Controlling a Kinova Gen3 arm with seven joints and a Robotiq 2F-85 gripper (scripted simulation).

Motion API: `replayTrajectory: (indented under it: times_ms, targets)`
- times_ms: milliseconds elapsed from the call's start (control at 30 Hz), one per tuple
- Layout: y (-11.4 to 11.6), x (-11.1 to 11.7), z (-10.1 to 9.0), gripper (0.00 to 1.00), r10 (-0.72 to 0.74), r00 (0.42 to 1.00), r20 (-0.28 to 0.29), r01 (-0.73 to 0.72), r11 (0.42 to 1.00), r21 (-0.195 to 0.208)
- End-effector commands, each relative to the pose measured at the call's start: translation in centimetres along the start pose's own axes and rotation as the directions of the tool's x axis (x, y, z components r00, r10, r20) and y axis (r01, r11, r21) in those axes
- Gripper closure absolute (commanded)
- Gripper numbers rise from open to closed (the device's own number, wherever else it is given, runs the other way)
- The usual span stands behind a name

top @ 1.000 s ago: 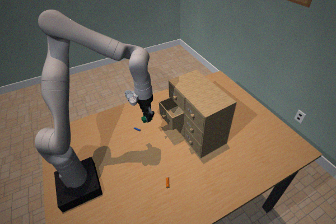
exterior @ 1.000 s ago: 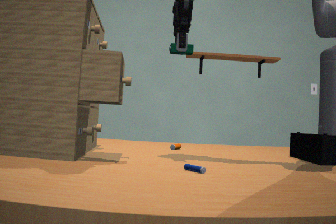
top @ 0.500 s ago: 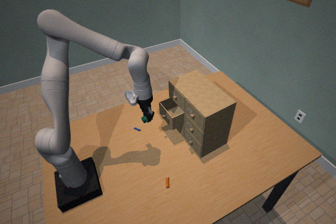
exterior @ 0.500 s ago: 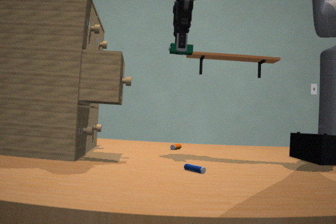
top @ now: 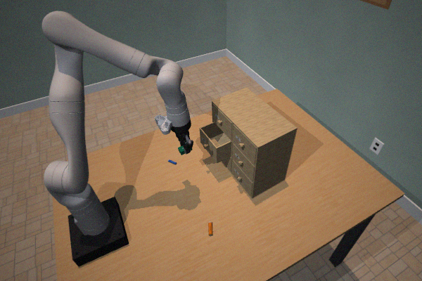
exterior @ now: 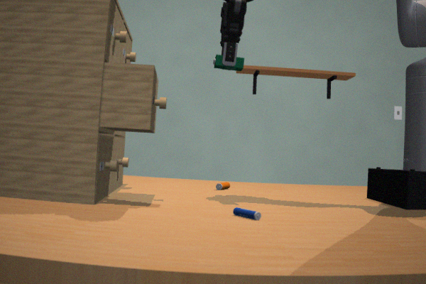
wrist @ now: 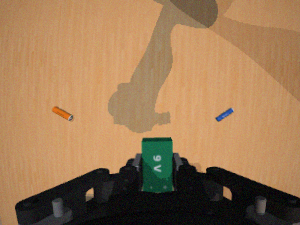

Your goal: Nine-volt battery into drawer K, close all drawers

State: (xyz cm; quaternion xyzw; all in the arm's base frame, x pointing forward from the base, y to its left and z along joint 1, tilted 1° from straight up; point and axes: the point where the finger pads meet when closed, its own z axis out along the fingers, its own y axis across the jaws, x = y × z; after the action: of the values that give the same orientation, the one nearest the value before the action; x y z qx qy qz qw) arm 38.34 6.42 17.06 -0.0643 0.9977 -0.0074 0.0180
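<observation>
My gripper [top: 185,148] is shut on the green nine-volt battery [top: 181,149], held level high above the table. It also shows in the exterior view [exterior: 228,62] and in the wrist view [wrist: 156,164], where its label reads 9V. The small wooden chest [top: 254,138] stands on the table to the right of the gripper. One drawer [top: 214,140] in its left column is pulled out and open, its tray looks empty. In the exterior view this open drawer [exterior: 128,97] sticks out towards the gripper, and the battery hangs higher than its top and apart from it. Drawer labels are too small to read.
A blue round battery [top: 171,161] lies on the table below the gripper, and an orange one [top: 210,227] lies nearer the front edge. The arm's black base [top: 96,232] stands at the left front. The other drawers look pushed in.
</observation>
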Motion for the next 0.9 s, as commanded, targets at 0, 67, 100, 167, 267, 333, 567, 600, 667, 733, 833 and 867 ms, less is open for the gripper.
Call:
replayTrajectory:
  times_ms: [0, 67, 100, 167, 267, 333, 567, 600, 667, 733, 833, 867]
  targets:
    - [0.26, 0.12, -0.11, 0.77, -0.004, 1.0, 0.007, 0.004, 1.0, -0.005]
    - [0.27, 0.12, -0.11, 0.77, -0.004, 1.0, 0.013, 0.004, 1.0, -0.005]
    - [0.27, 0.13, -0.1, 0.77, -0.004, 1.0, 0.018, 0.004, 1.0, -0.005]
    - [0.26, 0.14, -0.1, 0.77, -0.004, 1.0, 0.029, 0.004, 1.0, -0.005]
    - [0.26, 0.16, -0.1, 0.77, -0.004, 0.999, 0.048, 0.004, 1.0, -0.005]
    - [0.27, 0.17, -0.09, 0.77, -0.004, 0.998, 0.061, 0.004, 1.0, -0.005]
    - [0.27, 0.22, -0.08, 0.77, -0.003, 0.994, 0.105, 0.004, 1.0, -0.005]
    - [0.27, 0.22, -0.08, 0.77, -0.003, 0.994, 0.105, 0.004, 1.0, -0.005]
    - [0.27, 0.24, -0.08, 0.77, -0.003, 0.993, 0.121, 0.004, 1.0, -0.005]
    - [0.26, 0.26, -0.07, 0.77, -0.003, 0.991, 0.137, 0.004, 1.0, -0.005]
    - [0.27, 0.28, -0.07, 0.77, -0.003, 0.987, 0.163, 0.004, 1.0, -0.005]
    - [0.26, 0.29, -0.06, 0.77, -0.003, 0.985, 0.172, 0.004, 1.0, -0.005]
